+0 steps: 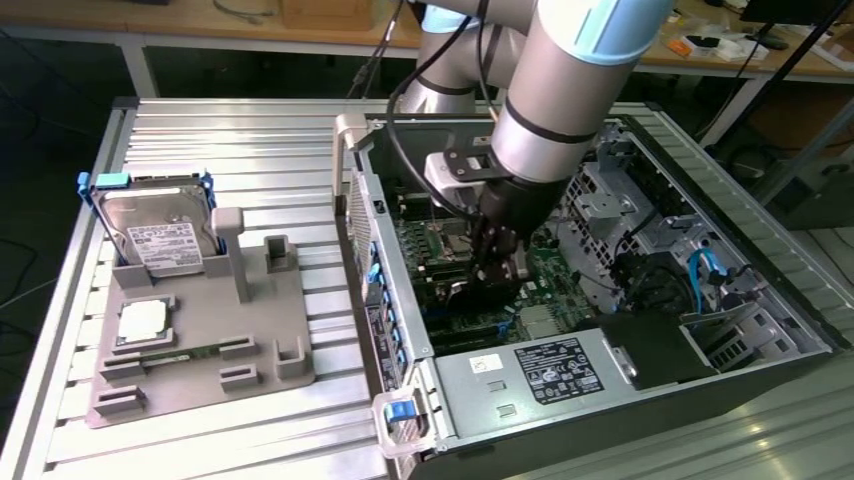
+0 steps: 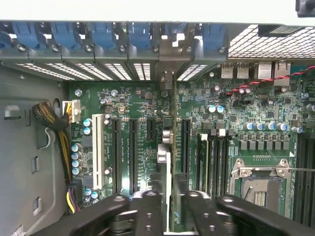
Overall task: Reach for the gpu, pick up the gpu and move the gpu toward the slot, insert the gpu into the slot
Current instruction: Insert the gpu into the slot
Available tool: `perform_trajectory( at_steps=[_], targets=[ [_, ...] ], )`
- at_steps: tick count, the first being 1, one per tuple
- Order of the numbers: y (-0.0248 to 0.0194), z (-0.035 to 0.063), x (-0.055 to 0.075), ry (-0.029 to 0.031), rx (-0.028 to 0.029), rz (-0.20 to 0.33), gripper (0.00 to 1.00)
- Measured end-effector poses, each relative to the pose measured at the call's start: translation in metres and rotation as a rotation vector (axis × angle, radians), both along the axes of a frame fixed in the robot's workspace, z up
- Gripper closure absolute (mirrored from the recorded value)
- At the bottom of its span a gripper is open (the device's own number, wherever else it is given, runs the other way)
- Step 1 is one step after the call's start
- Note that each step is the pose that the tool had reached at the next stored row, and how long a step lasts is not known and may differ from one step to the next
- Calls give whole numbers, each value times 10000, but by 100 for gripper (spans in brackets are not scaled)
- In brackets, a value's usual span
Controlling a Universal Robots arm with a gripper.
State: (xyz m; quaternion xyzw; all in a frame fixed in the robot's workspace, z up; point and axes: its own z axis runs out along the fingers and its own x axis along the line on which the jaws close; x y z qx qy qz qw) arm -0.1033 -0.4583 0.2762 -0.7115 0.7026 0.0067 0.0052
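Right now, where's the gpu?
The gpu stands edge-on between the hand's fingers, inside the open case, over the motherboard's expansion slots, its bracket toward the rear slot covers.

Arm (image 1: 561, 90) deep inside open computer case (image 1: 787, 300), hard drive (image 1: 160, 235) upright in grey holder (image 1: 200, 350) alongside.

Our arm (image 1: 561, 90): thick silver-grey tube segments, pale blue joint caps, black band rings, black cable looped alongside, matte black gripper (image 1: 491, 262) with screw-studded fingers (image 2: 147, 216).

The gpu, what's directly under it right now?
Under the gpu, held edge-on by the gripper, lies the green motherboard with black slots. The slot directly beneath is hidden by the card.
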Motion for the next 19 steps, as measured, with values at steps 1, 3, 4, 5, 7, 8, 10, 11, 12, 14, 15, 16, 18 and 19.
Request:
perform_trajectory(
  at_steps=[1, 3, 4, 5, 7, 8, 10, 11, 12, 14, 15, 16, 18, 19],
  targets=[
    [2, 5, 0, 0, 0, 0, 80],
    [7, 11, 0, 1, -3, 0, 89],
    [10, 11, -1, 0, -5, -1, 89],
    [11, 11, -1, 0, -5, 0, 89],
    [14, 11, 0, 0, -5, 1, 89],
    [15, 11, 0, 0, -6, 0, 89],
    [25, 11, 0, 0, -5, 0, 89],
    [26, 11, 0, 0, -6, 0, 89],
    [27, 11, 0, 0, -6, 0, 89],
    [31, 11, 0, 0, -6, 0, 89],
    [33, 11, 0, 0, -5, 0, 89],
    [36, 11, 0, 0, -5, 0, 89],
    [38, 11, 0, 0, -5, 0, 89],
    [39, 11, 0, 0, -6, 0, 89]
  ],
)
